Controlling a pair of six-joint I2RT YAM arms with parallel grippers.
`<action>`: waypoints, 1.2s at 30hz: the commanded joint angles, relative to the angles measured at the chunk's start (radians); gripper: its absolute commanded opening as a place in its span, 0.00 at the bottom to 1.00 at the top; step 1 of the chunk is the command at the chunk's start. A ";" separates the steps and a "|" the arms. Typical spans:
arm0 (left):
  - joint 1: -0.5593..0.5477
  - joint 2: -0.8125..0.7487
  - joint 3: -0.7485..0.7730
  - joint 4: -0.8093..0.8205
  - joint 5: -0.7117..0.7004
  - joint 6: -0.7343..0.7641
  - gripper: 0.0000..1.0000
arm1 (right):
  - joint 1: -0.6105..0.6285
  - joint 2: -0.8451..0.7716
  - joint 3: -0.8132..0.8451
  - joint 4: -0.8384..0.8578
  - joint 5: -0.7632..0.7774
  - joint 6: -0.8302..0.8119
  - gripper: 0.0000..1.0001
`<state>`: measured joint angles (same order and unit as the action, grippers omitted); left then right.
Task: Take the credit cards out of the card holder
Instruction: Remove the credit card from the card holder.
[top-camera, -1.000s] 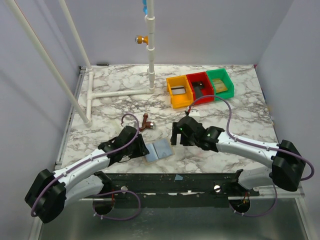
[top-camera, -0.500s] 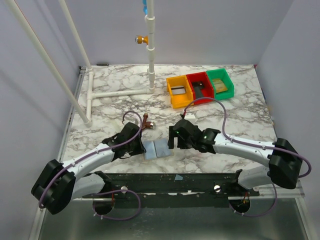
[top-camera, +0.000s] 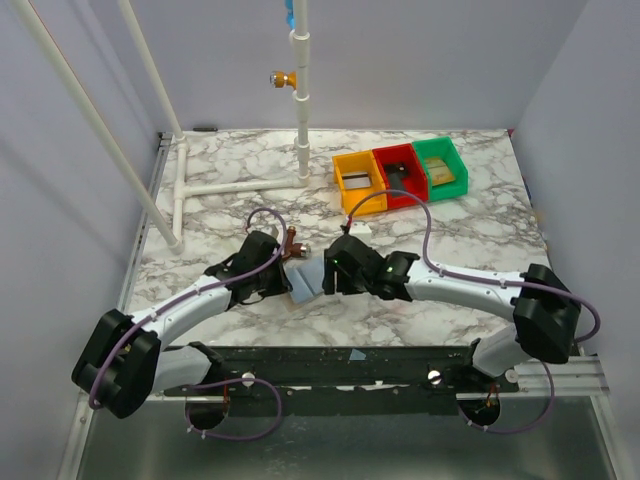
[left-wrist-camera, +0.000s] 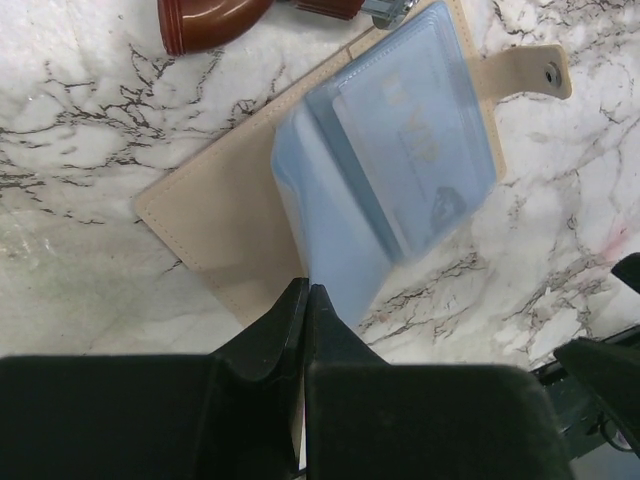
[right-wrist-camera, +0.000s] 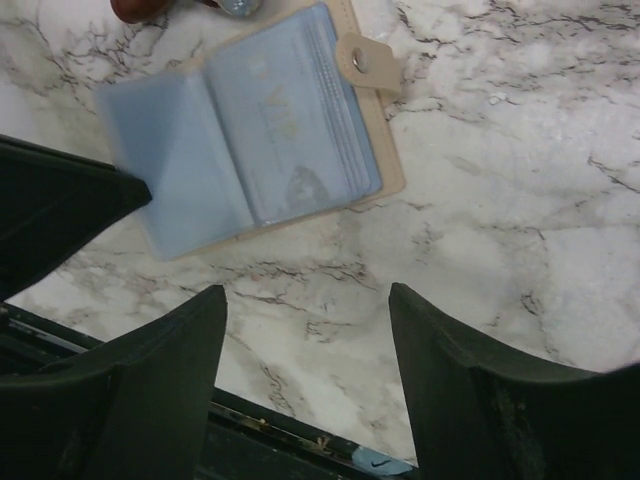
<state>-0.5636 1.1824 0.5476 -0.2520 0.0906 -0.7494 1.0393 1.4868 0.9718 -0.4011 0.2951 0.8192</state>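
The card holder (top-camera: 306, 280) lies open on the marble, a beige cover (left-wrist-camera: 215, 215) with pale blue plastic sleeves (left-wrist-camera: 400, 150). A credit card (right-wrist-camera: 285, 140) shows faintly through the right sleeve page. My left gripper (left-wrist-camera: 307, 290) is shut, its fingertips pinching the near edge of a lifted blue sleeve page. In the top view it sits at the holder's left side (top-camera: 285, 278). My right gripper (right-wrist-camera: 308, 290) hangs open over bare marble just on the near side of the holder, at the holder's right side in the top view (top-camera: 330, 275). The snap tab (right-wrist-camera: 365, 62) sticks up.
A brown pipe fitting (left-wrist-camera: 210, 15) lies just beyond the holder. Yellow (top-camera: 358, 180), red (top-camera: 400, 172) and green (top-camera: 441, 165) bins stand at the back right. A white pipe frame (top-camera: 240, 187) occupies the back left. The table's front edge (right-wrist-camera: 300, 440) is close behind the right fingers.
The left gripper shut on the holder's left sleeve edge and drew it slightly away. The right gripper came in towards the holder, its jaws narrowing a little.
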 joint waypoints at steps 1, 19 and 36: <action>0.013 0.006 -0.031 0.025 0.058 0.023 0.00 | 0.012 0.072 0.066 0.030 -0.017 -0.007 0.64; 0.087 -0.118 -0.120 -0.100 0.058 0.044 0.00 | 0.034 0.271 0.172 0.050 -0.040 -0.085 0.36; 0.107 -0.118 -0.117 -0.089 0.052 0.024 0.00 | 0.041 0.346 0.195 0.056 -0.004 -0.085 0.22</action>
<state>-0.4637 1.0748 0.4366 -0.3332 0.1669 -0.7197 1.0679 1.7985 1.1412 -0.3557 0.2653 0.7395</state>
